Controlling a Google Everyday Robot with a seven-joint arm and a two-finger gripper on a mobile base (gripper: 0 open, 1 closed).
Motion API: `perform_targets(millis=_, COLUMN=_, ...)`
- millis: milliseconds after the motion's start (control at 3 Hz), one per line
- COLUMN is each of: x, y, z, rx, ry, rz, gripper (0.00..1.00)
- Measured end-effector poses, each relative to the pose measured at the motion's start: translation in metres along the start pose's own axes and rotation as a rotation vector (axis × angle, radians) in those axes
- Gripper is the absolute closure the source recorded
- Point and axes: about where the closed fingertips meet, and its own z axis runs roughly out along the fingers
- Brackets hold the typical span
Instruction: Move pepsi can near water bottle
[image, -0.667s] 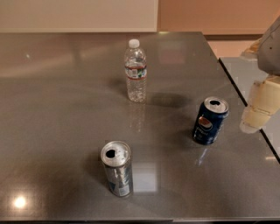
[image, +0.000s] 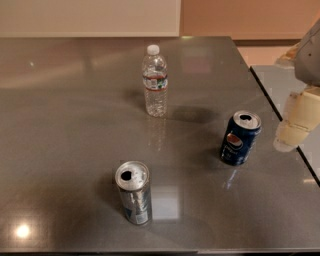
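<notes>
Cream end effector beside short dark-blue pepsi can
Probably aligning to grasp, though I cannot tell its openness; clear plastic water bottle stands well apart.

The tool hangs just right of the upright pepsi can, which stands apart from the water bottle.

Setting: indoor room of an office break-area or lab kind; the exact sort cannot be told. Evidence: broad grey polished surface mirroring ceiling lights, a second like surface just beside it on the right, and a plain beige wall with a white panel behind. Contents: water bottle, pepsi can, slim silver can, and a cream robot end effector at the right edge.
</notes>
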Motion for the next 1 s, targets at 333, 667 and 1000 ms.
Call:
perform_targets(millis=333, x=0.003, y=-0.004, z=0.014, rx=-0.029, ry=-0.055, rz=0.039, gripper=0.0)
perform_targets(millis=667, x=0.004, y=-0.003, z=0.032, rx=-0.072, ry=-0.123, rz=0.086, gripper=0.0)
perform_targets(millis=1000, x=-0.003, y=0.004, z=0.046, rx=-0.119, ry=-0.209, rz=0.127, gripper=0.0)
